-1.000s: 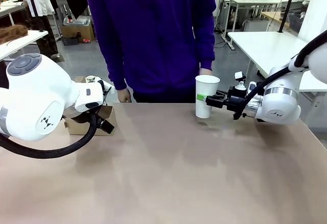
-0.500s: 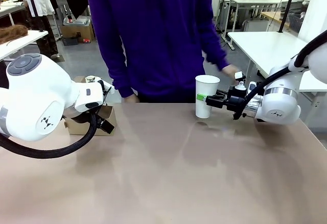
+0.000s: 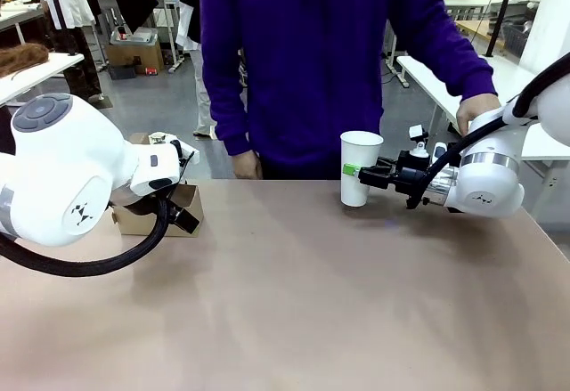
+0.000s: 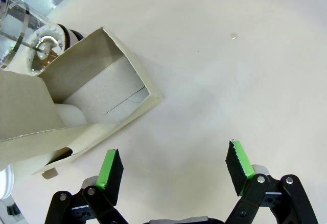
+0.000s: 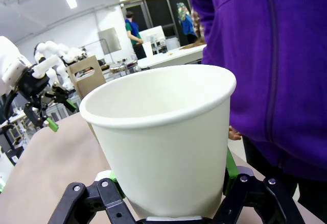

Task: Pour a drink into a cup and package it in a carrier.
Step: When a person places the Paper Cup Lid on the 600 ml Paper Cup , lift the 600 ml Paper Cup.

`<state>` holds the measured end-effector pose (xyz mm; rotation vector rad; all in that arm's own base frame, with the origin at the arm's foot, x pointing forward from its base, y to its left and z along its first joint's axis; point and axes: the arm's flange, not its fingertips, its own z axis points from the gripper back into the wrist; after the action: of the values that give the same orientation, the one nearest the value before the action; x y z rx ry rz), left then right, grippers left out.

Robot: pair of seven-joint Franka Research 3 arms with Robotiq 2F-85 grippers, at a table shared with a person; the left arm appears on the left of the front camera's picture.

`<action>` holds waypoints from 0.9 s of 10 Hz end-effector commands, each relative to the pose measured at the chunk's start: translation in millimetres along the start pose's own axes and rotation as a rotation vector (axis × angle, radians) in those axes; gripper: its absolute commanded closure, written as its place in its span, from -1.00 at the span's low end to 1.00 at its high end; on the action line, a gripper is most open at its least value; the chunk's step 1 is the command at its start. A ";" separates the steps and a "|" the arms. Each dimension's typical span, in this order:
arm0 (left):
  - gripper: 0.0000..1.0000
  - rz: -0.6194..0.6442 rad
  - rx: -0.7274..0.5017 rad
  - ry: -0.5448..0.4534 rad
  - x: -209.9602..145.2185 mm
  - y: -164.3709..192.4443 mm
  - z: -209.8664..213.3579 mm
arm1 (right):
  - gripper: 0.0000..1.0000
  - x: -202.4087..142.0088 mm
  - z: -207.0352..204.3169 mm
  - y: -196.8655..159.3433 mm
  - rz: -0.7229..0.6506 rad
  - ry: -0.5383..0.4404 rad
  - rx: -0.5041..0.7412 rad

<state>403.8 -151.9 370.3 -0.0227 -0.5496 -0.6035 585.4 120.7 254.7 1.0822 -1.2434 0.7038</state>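
right gripper [image 3: 361, 174] clamps the lidless white paper cup [image 3: 360, 150], seemingly empty; left gripper [image 4: 173, 158] gapes wide, cardboard carrier [image 4: 97, 89] just beyond its jaws; pouring, packing remain.

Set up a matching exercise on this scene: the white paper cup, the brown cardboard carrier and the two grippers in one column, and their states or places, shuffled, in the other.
Column one:
1. tall white paper cup
2. low brown cardboard carrier
3. left gripper
4. right gripper

Column two:
A. open, holding nothing
B. upright, no lid on
C. shut on the cup
D. on the beige table, at the robot's left side

Pairs: 1-B, 2-D, 3-A, 4-C.
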 end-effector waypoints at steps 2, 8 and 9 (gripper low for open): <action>-1.00 0.000 -0.002 -0.001 -0.1 0.0 0.4 | -0.60 2.4 -1.8 1.2 -0.002 -0.012 -0.007; -1.00 0.000 -0.002 -0.001 -0.1 0.0 0.4 | -0.60 2.4 -1.8 1.2 -0.002 -0.012 -0.007; -1.00 0.000 -0.002 -0.001 -0.1 0.0 0.4 | -0.60 2.4 -1.8 1.2 -0.002 -0.012 -0.007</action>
<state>403.8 -151.9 370.3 -0.0227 -0.5496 -0.6035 585.4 120.7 254.7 1.0822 -1.2434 0.7038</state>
